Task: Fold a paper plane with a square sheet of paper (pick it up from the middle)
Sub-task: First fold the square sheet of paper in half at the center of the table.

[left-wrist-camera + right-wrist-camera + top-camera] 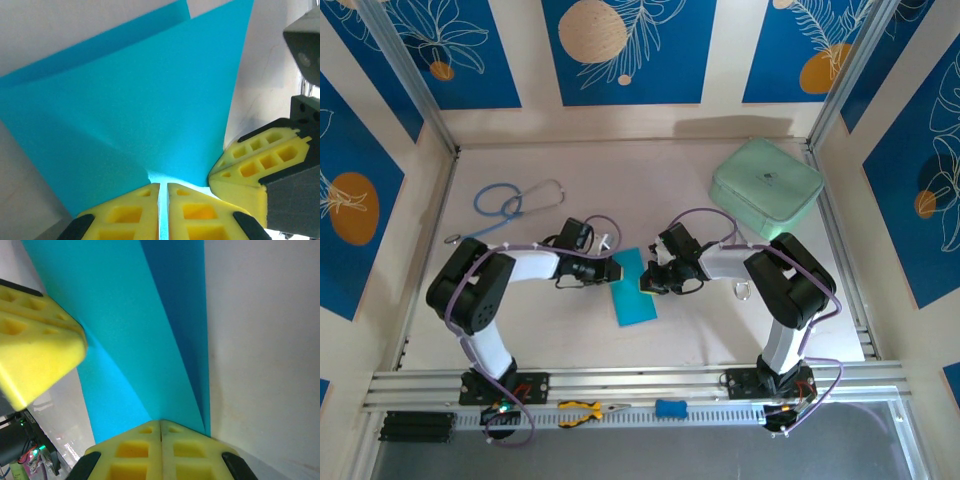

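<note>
The square sheet of paper (638, 300) is bright cyan, folded into a narrow rectangle, and sits at the table's middle between both grippers. My left gripper (617, 268) meets its upper left edge and my right gripper (648, 283) meets its upper right edge. In the left wrist view the paper (150, 100) spreads out in a creased fan, and a strip of it runs into the thin slit between my left gripper's (163, 184) yellow fingers. In the right wrist view the paper's (125, 330) fold runs straight into my right gripper's (160, 421) shut tips.
A mint-green case (766, 187) lies at the back right. A blue-tubed stethoscope (515, 203) lies at the back left. Yellow-handled pliers (582, 411) and a small blue block (670, 408) rest on the front rail. A small metal ring (743, 291) lies by the right arm.
</note>
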You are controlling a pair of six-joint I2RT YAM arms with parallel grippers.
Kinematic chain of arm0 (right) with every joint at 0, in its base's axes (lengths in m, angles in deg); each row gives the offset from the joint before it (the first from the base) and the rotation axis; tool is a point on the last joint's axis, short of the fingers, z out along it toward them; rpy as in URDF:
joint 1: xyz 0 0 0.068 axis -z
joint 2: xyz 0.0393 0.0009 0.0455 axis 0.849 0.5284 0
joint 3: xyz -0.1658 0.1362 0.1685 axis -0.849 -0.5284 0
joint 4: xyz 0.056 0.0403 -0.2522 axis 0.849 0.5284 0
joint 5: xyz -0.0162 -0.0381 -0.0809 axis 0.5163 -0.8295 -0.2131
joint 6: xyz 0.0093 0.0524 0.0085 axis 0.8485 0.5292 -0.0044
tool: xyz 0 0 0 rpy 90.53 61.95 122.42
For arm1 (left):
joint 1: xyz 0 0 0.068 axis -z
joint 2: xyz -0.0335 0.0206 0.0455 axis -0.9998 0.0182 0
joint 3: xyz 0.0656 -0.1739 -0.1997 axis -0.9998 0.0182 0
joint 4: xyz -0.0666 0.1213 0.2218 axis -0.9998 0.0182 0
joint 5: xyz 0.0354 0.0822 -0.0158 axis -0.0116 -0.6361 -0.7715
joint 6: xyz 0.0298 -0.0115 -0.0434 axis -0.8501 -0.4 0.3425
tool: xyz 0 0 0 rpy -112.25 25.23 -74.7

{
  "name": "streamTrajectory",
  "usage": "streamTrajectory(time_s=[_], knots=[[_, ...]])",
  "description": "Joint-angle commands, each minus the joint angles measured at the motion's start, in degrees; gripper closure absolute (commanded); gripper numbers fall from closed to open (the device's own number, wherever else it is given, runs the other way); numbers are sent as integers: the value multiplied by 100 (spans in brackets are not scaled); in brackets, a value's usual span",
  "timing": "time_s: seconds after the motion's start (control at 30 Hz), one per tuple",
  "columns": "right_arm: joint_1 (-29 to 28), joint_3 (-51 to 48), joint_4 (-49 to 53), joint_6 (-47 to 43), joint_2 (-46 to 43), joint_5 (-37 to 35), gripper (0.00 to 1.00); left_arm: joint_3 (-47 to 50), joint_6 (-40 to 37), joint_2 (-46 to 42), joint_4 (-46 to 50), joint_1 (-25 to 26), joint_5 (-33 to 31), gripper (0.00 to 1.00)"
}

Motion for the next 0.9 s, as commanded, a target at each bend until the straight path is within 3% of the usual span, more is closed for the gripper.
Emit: streamTrajectory(time_s=[0.0, 0.37, 0.87], knots=[[3, -274, 739, -27, 226, -415, 100, -132, -1, -68, 26, -142, 57, 87], [-1, -267, 731, -27, 253, -375, 100, -83, 83, 503, -206, -323, -166, 88], [6, -250, 784, -52, 226, -398, 100, -576, 39, 250, 331, -399, -86, 88]])
